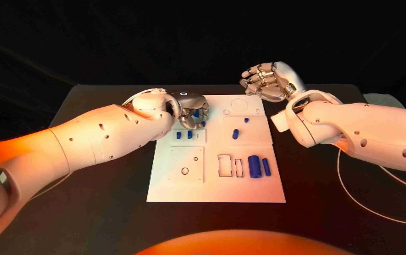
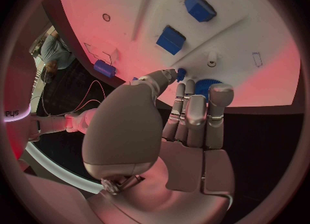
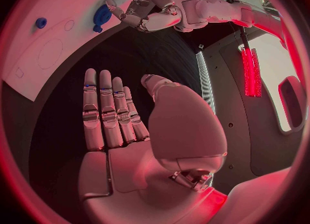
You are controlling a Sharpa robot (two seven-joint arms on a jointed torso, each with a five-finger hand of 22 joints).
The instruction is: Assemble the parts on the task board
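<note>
Head view: two blue cylinders (image 1: 259, 166) lie at the task board (image 1: 216, 184) near edge, loose. Left hand (image 1: 188, 109) over its far-left corner, fingers part open around a small blue peg (image 2: 181, 72), likely for insertion. Right hand (image 1: 266, 82) beyond the far-right corner, fingers apart, holding nothing, probably parked clear.

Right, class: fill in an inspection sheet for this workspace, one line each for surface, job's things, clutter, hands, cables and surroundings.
Surface: black table, white rectangular task board in its middle.
Job's things: small blue plastic parts on the board; two blue cylinders lying flat near its right edge, two blue blocks by the left hand.
Clutter: nothing seen.
Hands: silver left hand over the board's far left corner, a small blue piece at its fingertips, grip unclear; silver right hand raised beyond the board's far right corner, fingers straight, holding nothing.
Cables: thin pale cable on the table under the right arm.
Surroundings: dark backdrop.
</note>
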